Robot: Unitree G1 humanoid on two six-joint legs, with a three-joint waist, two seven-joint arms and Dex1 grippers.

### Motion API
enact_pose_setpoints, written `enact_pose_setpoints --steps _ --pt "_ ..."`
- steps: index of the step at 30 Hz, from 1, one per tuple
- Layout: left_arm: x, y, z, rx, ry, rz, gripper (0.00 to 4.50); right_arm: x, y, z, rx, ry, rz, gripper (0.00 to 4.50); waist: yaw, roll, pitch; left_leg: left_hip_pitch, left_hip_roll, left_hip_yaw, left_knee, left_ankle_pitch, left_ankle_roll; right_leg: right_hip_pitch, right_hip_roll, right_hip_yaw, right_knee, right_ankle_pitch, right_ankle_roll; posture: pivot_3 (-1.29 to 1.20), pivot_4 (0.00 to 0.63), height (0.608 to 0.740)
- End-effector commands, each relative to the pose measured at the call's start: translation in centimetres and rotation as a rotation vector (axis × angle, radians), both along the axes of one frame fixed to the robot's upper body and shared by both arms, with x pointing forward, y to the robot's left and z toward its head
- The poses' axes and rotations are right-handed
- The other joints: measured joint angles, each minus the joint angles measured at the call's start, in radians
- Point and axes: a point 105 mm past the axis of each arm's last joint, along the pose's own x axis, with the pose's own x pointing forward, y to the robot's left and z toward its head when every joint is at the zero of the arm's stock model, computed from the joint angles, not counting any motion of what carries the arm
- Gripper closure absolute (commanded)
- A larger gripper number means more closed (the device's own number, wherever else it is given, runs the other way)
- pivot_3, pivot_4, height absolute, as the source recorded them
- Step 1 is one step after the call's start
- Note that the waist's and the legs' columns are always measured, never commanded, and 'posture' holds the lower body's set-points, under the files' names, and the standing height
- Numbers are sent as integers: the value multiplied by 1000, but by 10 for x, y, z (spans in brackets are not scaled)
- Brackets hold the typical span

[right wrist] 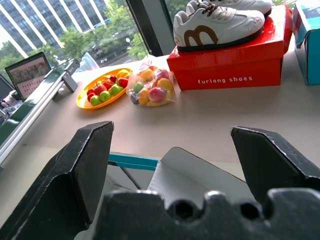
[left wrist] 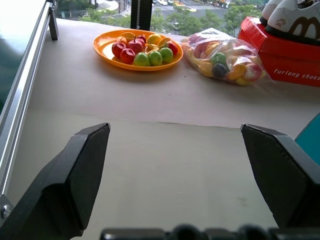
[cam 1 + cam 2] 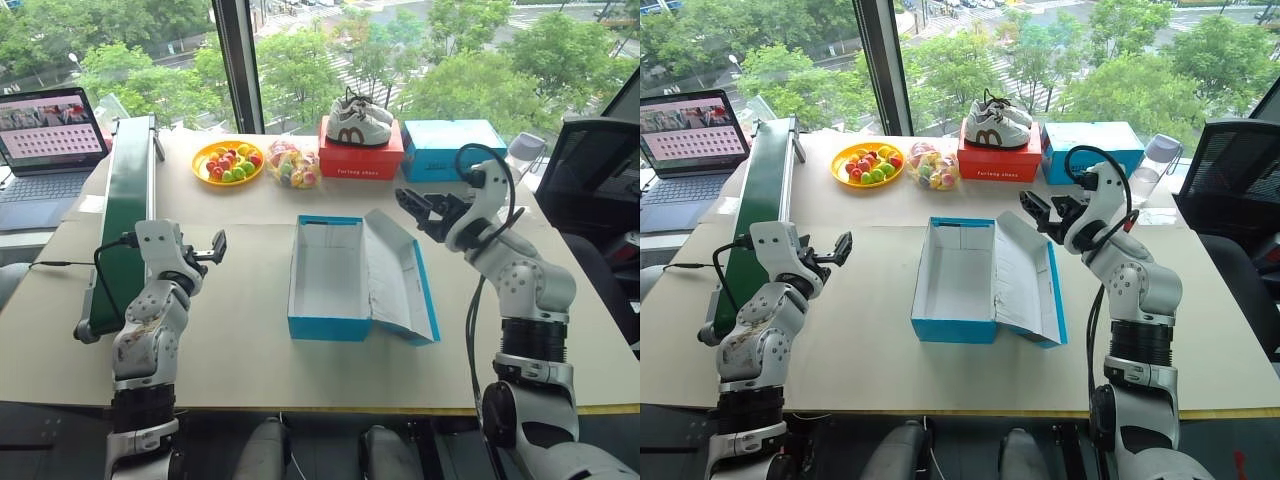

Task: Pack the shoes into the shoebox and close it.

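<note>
Behind the open shoebox [image 3: 327, 275], a red box [image 1: 235, 67] reads "furlong shoes"; left claw [image 3: 214, 247] and right claw [image 3: 418, 208] gape empty.

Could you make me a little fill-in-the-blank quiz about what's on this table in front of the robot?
1. The blue shoebox in the middle lies open and is ____ inside.
2. The white sneakers sit on top of a ____ box.
3. The fruit beside the bag of toy fruit lies on an ____ plate.
4. Both the left tool and the right tool hold ____.

Missing words: empty; red; orange; nothing
</note>
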Motion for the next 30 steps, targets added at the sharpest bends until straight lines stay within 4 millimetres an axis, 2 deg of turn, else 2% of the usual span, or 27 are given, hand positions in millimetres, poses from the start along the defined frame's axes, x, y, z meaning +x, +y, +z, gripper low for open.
enact_pose_setpoints --steps 1,2,4,6,8,10,12,14,15,18,22,30 --pt "-4 2 21 54 -76 3 0 -9 28 27 7 -112 117 44 0 0 0 0 0 0 0 0 0 0 0 0 0 0 0 0 150 737" --pt "-6 3 26 81 -97 8 0 -23 63 36 -14 -160 279 44 -3 0 0 0 0 0 0 0 0 0 0 0 0 0 0 0 150 737" --pt "-7 9 35 82 -128 25 0 -57 112 46 -52 -228 543 44 -13 0 1 0 1 1 -1 0 0 -3 1 2 1 0 0 0 150 737" --pt "-8 18 39 58 -132 58 0 -77 129 49 -63 -255 668 44 -17 0 1 -2 3 2 -2 0 0 -7 3 4 3 0 -1 0 150 737" --pt "-9 37 42 50 -114 113 0 -105 147 54 -14 -277 835 44 -12 -1 1 -2 5 1 -1 0 0 -7 6 3 3 0 -1 0 150 737" --pt "-12 53 42 41 -78 151 0 -116 153 50 -15 -267 908 44 -8 -3 2 -2 8 1 0 0 0 -6 8 3 2 1 -2 0 150 737" --pt "-16 71 38 43 -23 204 0 -114 156 38 -87 -247 901 44 -4 -4 2 -2 11 1 0 0 0 -6 11 3 0 1 -2 0 150 737" --pt "-21 86 34 45 20 252 0 -111 158 26 -189 -244 878 44 0 -4 2 -2 11 2 0 -1 -2 -8 11 3 0 1 -1 0 150 737" --pt "-25 97 30 34 63 286 0 -109 159 21 -214 -245 862 44 1 -5 2 -2 12 2 0 -3 -5 -9 11 2 0 1 -1 0 150 737" --pt "-33 115 34 32 75 329 0 -93 164 16 -237 -242 777 44 -1 -6 2 -2 12 3 0 -5 -8 -9 12 3 0 1 -2 0 150 737" --pt "-39 127 33 56 90 363 0 -92 173 1 -325 -259 767 44 -1 -7 2 -2 13 3 -2 -3 -8 -10 12 4 1 3 -6 0 150 737" --pt "-44 131 15 47 154 396 0 -94 175 -18 -436 -291 773 44 0 -10 1 -2 13 3 -2 -4 -12 -10 12 3 0 3 -7 0 150 737"
